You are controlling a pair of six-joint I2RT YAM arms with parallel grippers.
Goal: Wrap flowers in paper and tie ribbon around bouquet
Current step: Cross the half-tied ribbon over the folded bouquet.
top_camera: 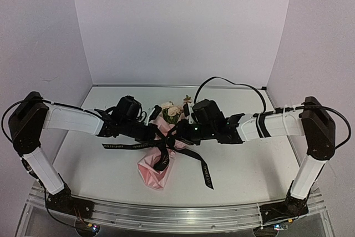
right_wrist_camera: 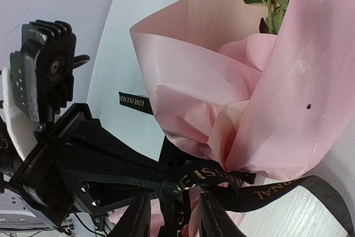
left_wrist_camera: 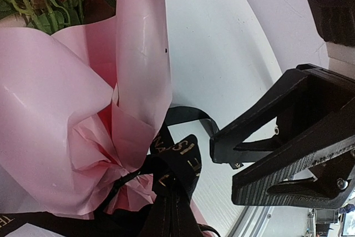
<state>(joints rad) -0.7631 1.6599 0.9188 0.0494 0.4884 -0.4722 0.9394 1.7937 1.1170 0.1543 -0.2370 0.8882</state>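
Observation:
The bouquet lies mid-table: pink paper wrapped as a cone round the flowers, whose blooms point to the far side. The black lettered ribbon is cinched round the paper's narrow waist. My left gripper reaches in from the left and is shut on the ribbon at the knot. My right gripper comes from the right, jaws apart, tips just short of the ribbon loop, holding nothing. The stems are hidden inside the paper.
One ribbon tail runs left over the white table; another trails toward the near right. An aluminium rail edges the near side. White walls close the back and sides. A black cable arcs behind the right arm.

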